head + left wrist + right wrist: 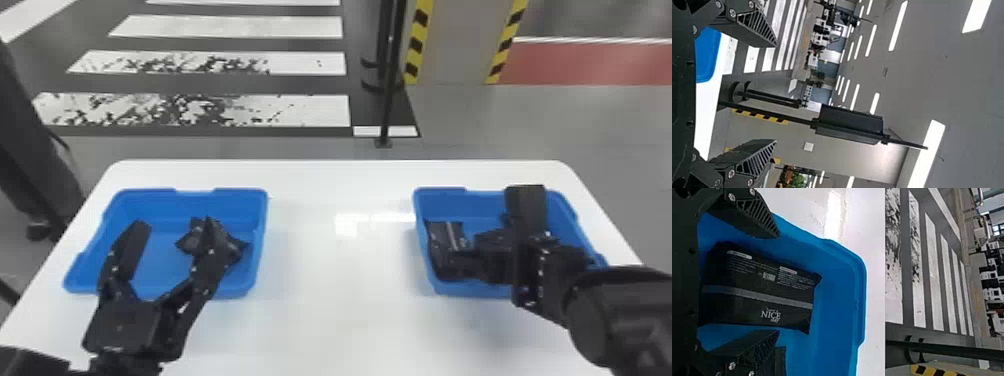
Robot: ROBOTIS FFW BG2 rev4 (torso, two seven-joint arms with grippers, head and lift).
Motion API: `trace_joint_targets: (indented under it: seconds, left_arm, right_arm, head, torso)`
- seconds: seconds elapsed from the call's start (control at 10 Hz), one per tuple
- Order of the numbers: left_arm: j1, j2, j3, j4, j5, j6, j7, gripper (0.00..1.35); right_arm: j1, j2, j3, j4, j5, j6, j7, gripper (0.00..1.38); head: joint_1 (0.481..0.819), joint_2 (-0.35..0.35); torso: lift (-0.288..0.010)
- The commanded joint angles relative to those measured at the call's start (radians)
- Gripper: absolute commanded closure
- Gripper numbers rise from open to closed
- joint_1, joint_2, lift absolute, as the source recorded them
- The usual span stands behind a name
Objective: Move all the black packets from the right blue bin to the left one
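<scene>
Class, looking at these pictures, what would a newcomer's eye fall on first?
Probably the left blue bin and right blue bin, bright at either side of the white table. Next, the left gripper, spread open, stands out against the left bin, while in the right bin a black packet lies between the right gripper's open fingers.

The right end effector [484,232] hides part of the right blue bin [440,191].

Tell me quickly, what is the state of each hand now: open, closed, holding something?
Left hand: open, holding nothing.
Right hand: open, a black packet between its fingers but not gripped.
</scene>
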Motion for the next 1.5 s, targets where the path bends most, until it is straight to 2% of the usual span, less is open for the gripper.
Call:
trace_joint_targets:
  seconds: [0.0,0.6,0.9,1.1,1.4]
  left_arm:
    - [0.000,0.000,0.000,0.000,0.000,-0.003,0.000,0.18]
    - [-0.002,-0.001,-0.002,0.000,0.000,-0.011,-0.002,0.18]
    - [-0.002,-0.003,-0.002,0.002,0.000,-0.013,-0.002,0.18]
    - [-0.002,-0.003,-0.002,0.002,0.000,-0.015,-0.002,0.18]
    - [-0.002,-0.005,0.000,0.010,0.002,-0.015,-0.002,0.18]
  right_arm:
    - [-0.002,0.002,0.009,-0.003,0.006,0.015,-0.011,0.14]
    - [-0.061,0.003,0.045,0.073,0.014,0.044,-0.031,0.16]
    - [-0.061,0.003,0.049,0.059,0.012,0.125,-0.041,0.36]
    - [-0.056,0.003,0.051,0.039,-0.004,0.140,-0.058,1.08]
    - [-0.041,0.003,0.051,0.027,-0.058,0.106,-0.066,1.14]
  head:
    - [0.695,-0.006]
    - [0.695,-0.004]
    - [0.695,-0.004]
    - [0.695,-0.004]
    - [0.695,0.007]
  torso:
    - [-0.140]
    - [-0.140]
    - [-0.140]
    - [-0.140]
    - [-0.140]
